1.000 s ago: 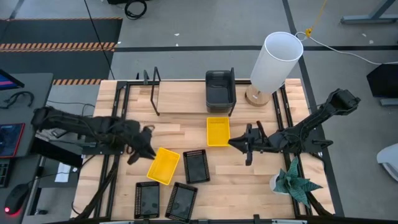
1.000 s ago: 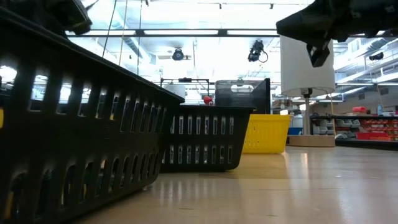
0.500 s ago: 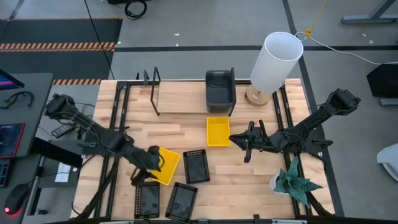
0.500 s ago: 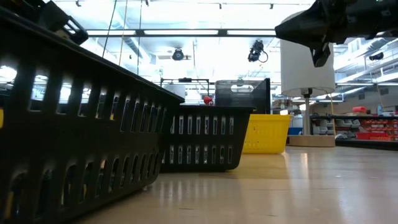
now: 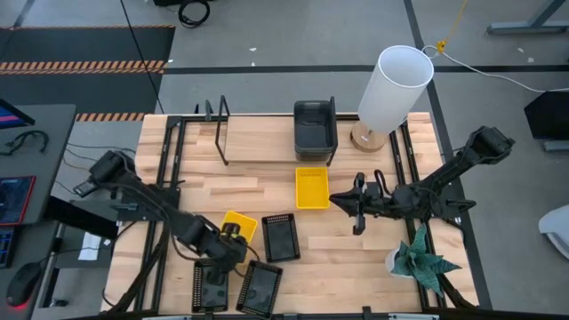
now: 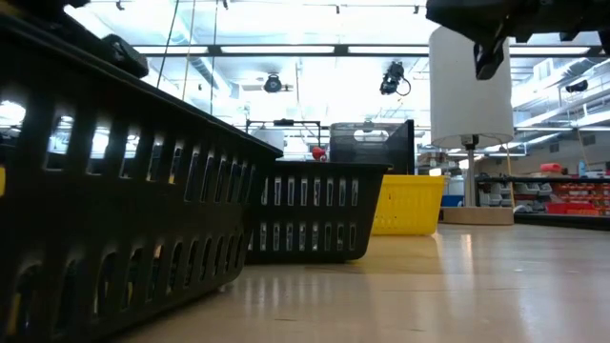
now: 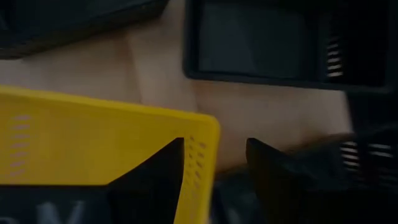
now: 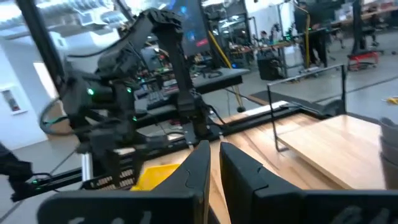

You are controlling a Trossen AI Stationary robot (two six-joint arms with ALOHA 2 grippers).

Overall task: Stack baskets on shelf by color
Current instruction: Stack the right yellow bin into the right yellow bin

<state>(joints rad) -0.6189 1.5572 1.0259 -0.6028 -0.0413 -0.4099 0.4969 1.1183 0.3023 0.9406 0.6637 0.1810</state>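
My left gripper (image 5: 228, 247) (image 7: 214, 146) is open and low over the near right corner of a tilted yellow basket (image 5: 242, 222) (image 7: 93, 130); one finger is inside its wall, the other outside. A second yellow basket (image 5: 311, 188) lies mid-table. My right gripper (image 5: 356, 209) (image 8: 214, 149) hovers shut and empty just right of it. Three black perforated baskets (image 5: 281, 236), (image 5: 211, 284), (image 5: 260, 286) rest on the near half of the table. Dark grey baskets (image 5: 315, 129) sit nested at the right end of the shelf (image 5: 222, 133). My left gripper stands astride the corner of the yellow basket's wall (image 7: 208, 134), coming from above, one finger (image 7: 161, 168) inside and the other finger (image 7: 273, 165) outside. Whether either finger touches the wall, I cannot tell. The basket rests on the table.
A tall white cylinder (image 5: 391, 89) stands on a wooden base at the far right, beside the grey baskets. A small potted plant (image 5: 422, 258) sits at the near right. Bare wood lies on the shelf board left of the grey baskets and between the arms.
My left gripper has swept from the yellow basket's far left side toward the near edge and right, coming down over its near corner next to the black baskets. My right gripper has risen slightly.
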